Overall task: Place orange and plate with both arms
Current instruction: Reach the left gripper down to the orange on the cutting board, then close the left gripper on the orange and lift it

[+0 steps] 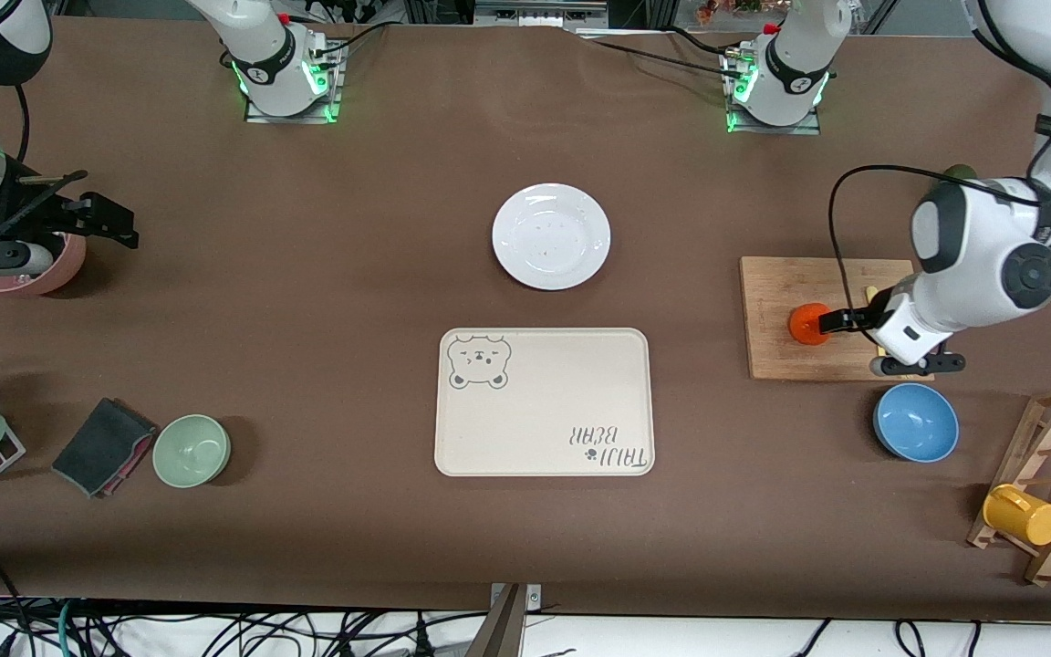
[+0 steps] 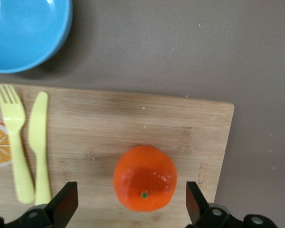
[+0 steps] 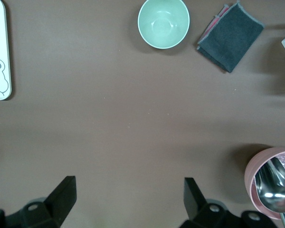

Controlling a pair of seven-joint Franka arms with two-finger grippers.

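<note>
The orange [image 2: 145, 178] sits on the cutting board [image 1: 776, 310] near the left arm's end of the table [image 1: 306, 274]. It looks light, smooth and liable to roll, so grip across its widest part. The left claw [image 2: 128, 204] is still above and short of it, spread wide, holding nothing. The right claw [image 3: 128, 202] waits, open and empty, beside the pink cup [image 3: 270, 183]. The plate [image 1: 551, 235] lies mid-table.

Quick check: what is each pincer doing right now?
Left pincer: open, over the wooden board, fingers still above and short of the orange, not closed on it.
Right pincer: open, holding nothing, waiting beside the pink cup.
</note>
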